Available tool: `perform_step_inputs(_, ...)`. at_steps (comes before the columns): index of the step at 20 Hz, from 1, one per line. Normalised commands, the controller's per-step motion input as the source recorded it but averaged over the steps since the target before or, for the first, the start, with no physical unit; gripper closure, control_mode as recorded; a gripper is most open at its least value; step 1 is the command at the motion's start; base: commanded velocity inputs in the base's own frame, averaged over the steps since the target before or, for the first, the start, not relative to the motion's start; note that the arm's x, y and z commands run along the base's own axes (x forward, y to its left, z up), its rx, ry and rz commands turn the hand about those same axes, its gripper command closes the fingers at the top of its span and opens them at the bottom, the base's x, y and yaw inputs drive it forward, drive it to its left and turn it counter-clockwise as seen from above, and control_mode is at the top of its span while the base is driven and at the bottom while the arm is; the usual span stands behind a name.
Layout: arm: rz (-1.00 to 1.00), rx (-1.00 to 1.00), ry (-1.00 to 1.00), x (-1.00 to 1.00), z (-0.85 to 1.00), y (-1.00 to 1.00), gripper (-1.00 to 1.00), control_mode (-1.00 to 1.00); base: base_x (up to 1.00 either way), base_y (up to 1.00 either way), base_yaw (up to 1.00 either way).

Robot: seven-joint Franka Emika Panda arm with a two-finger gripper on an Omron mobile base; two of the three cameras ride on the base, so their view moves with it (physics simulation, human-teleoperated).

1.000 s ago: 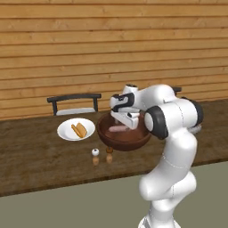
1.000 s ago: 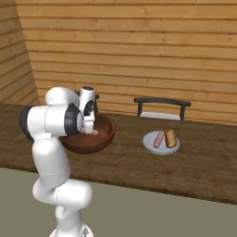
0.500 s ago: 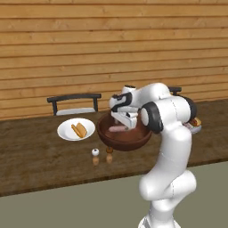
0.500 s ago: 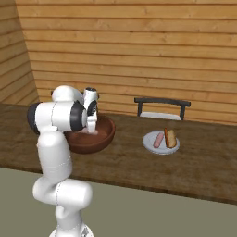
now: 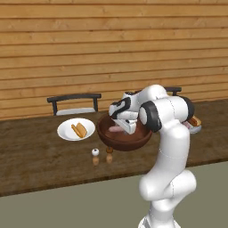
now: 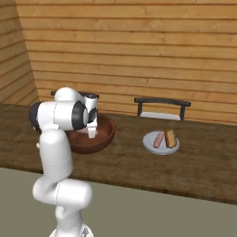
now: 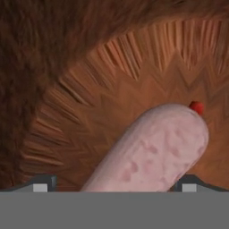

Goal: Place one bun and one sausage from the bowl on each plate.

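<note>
Reaching into the bowl (image 5: 120, 141), the gripper (image 7: 114, 185) straddles a sausage (image 7: 156, 152) (pale pink), fingers (image 7: 41, 184) spread wide, not clamped.

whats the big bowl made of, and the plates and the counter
The bowl looks like dark reddish-brown wood with a matte finish: the hand view shows grain streaks fanning across its inner wall. The plates are plain, even white, probably ceramic, though plastic would look alike. The counter seems to be dark stained wood, streaked along its length.
</note>
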Motion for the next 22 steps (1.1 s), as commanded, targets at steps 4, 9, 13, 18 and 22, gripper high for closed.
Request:
perform_step_inputs(4, 0.00, 0.00, 0.00, 0.00, 0.00, 0.00, 1.00, -1.00, 0.00, 0.00, 0.00)
perform_step_inputs(9, 0.00, 0.00, 0.00, 0.00, 0.00, 0.00, 1.00, -1.00, 0.00, 0.00, 0.00)
perform_step_inputs(13, 0.00, 0.00, 0.00, 0.00, 0.00, 0.00, 1.00, -1.00, 0.00, 0.00, 0.00)
perform_step_inputs(18, 0.01, 0.04, -0.08, -0.29, 0.70, 0.00, 1.00, -1.00, 0.00, 0.00, 0.00)
perform_step_inputs(22, 0.19, -0.01, -0.05, -0.61, 1.00, 0.09, 1.00, -1.00, 0.00, 0.00, 0.00)
